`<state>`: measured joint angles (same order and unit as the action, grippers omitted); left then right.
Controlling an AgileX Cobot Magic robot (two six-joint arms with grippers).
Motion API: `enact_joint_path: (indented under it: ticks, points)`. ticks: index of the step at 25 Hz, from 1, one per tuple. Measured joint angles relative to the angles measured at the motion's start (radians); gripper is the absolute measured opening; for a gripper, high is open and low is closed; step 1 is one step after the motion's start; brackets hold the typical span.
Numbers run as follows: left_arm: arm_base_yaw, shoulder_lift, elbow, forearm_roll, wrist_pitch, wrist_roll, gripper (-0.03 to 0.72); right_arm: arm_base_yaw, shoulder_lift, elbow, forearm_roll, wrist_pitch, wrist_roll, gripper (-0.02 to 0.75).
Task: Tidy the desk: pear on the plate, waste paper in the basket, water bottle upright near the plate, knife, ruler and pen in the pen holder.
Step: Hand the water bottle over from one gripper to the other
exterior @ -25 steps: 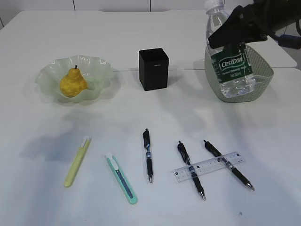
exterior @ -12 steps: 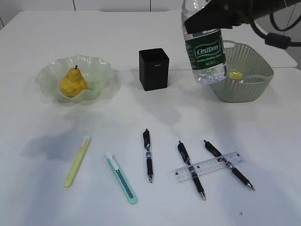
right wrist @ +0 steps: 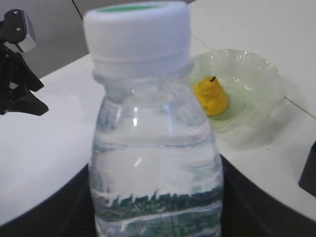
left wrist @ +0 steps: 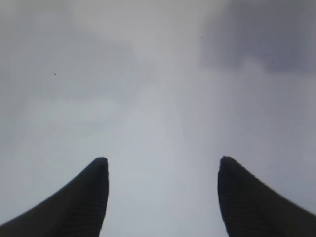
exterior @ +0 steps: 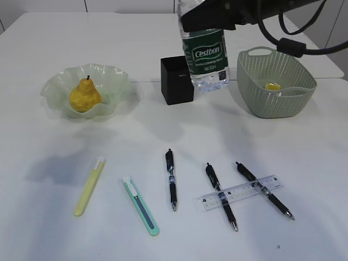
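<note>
Right gripper holds the water bottle by its upper body, jaws clamped either side, bottle upright and lifted clear of the desk. In the exterior view the bottle hangs at about 1 o'clock from the scene centre, in front of the pen holder's right edge, with the basket off to its 3 o'clock. The right wrist view shows the white cap and clear shoulder close up, dark fingers flanking the label.

Left gripper: seen in its wrist view and at the upper left of the right wrist view, jaws standing wide with nothing between them, over bare white tabletop.

Pear sits upright in the plate, at 10 o'clock from centre. A yellow scrap of waste paper lies inside the basket at 2 o'clock.

Front row along 6 o'clock, left to right: a yellow-green knife, a teal knife, then three black pens. First pen lies alone. The ruler lies across the second pen and the third pen, touching both. Whether the ruler rests over or under them I cannot tell for certain; the pens' barrels show through it.

Pen holder stands upright, contents not visible from this angle.
</note>
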<state>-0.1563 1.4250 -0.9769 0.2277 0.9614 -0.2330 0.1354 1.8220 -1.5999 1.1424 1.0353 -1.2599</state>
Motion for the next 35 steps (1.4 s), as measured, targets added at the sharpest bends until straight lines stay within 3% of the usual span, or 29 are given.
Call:
enact_joint_path:
  ticks: [13, 28, 35]
  points:
    - [0.0, 0.0, 0.0, 0.0, -0.097, 0.0, 0.452, 0.012, 0.026, 0.0, 0.161, -0.015, -0.028, 0.432]
    - [0.0, 0.0, 0.002, 0.038, -0.48, 0.0, 0.426, 0.013, 0.026, 0.0, 0.275, -0.001, -0.115, 0.432]
    - [0.0, 0.0, 0.124, 0.098, -0.742, 0.0, 0.401, 0.014, 0.026, 0.0, 0.302, -0.001, -0.117, 0.432]
